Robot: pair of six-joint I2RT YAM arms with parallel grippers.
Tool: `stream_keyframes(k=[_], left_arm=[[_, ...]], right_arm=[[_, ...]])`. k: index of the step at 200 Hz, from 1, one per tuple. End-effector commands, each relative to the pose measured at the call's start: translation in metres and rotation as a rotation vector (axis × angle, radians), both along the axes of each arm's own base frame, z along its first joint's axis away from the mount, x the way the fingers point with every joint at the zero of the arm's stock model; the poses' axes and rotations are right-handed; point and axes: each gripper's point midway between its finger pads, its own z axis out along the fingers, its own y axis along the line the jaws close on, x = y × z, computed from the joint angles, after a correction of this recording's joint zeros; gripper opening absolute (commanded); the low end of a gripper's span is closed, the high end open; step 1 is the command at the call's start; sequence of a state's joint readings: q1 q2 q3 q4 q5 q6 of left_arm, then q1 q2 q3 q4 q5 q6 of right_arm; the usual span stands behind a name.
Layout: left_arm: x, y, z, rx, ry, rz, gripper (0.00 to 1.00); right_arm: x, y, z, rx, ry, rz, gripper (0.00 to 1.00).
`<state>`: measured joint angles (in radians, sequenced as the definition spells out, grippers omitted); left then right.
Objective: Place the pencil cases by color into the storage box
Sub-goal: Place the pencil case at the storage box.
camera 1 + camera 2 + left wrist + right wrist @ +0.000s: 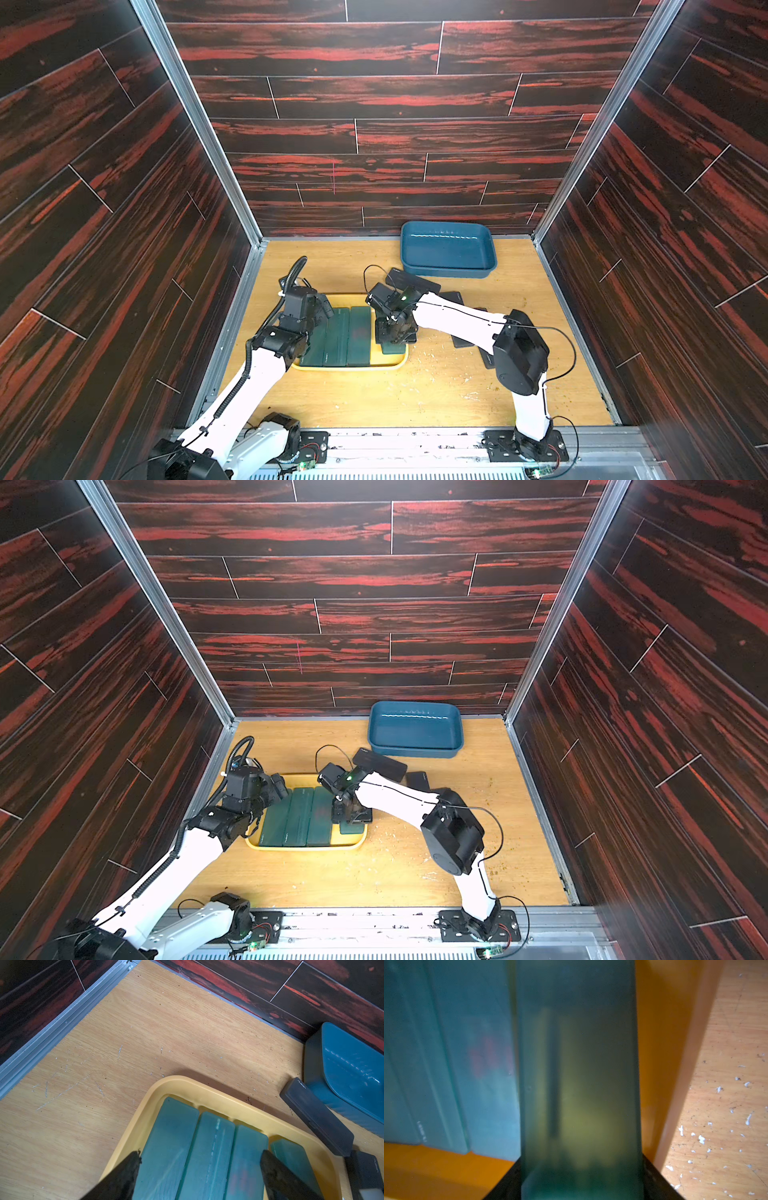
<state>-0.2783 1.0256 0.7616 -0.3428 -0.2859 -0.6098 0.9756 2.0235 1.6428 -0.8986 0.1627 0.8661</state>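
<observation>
Three dark green pencil cases lie side by side in the yellow storage box. My left gripper hovers open over the far end of the leftmost one. My right gripper is shut on a fourth green pencil case. That case is low inside the box's right end beside the others; whether it rests on the floor of the box I cannot tell. Black pencil cases lie on the table behind the right arm.
A blue box stands by the back wall, right of centre, with nothing in it. More black cases lie partly hidden under the right arm. Dark panel walls close in three sides.
</observation>
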Motion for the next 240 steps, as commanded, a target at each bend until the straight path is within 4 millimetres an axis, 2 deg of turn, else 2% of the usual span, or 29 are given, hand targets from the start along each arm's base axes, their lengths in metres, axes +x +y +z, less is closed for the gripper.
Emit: stream_keyframes(k=[1, 48, 102, 130, 161, 179, 200, 240], left_arm=[[0.0, 0.003, 0.021, 0.014, -0.048, 0.008, 0.91], [-0.004, 0.003, 0.026, 0.015, -0.048, 0.005, 0.91], [-0.007, 0.005, 0.029, 0.019, -0.044, 0.009, 0.91], [-0.007, 0.004, 0.024, 0.018, -0.023, 0.008, 0.91], [-0.008, 0.003, 0.015, 0.011, 0.005, 0.008, 0.92], [-0.01, 0.003, 0.012, 0.009, 0.011, 0.01, 0.92], [-0.013, 0.006, 0.007, 0.017, 0.022, 0.021, 0.93], [-0.018, 0.003, -0.009, -0.016, 0.083, 0.023, 0.94]], right_arm=[[0.008, -0.004, -0.022, -0.075, -0.024, -0.038, 0.47], [0.007, 0.0, -0.049, -0.096, -0.022, -0.054, 0.51], [0.011, 0.003, -0.064, -0.109, -0.037, -0.026, 0.57], [0.01, 0.001, -0.071, -0.119, -0.04, 0.008, 0.65], [0.011, 0.004, -0.066, -0.091, -0.063, 0.049, 0.75], [0.013, 0.011, -0.054, -0.033, -0.103, 0.095, 0.82], [0.016, 0.02, -0.029, 0.057, -0.172, 0.161, 0.89], [0.02, 0.044, 0.053, 0.315, -0.399, 0.325, 0.93]])
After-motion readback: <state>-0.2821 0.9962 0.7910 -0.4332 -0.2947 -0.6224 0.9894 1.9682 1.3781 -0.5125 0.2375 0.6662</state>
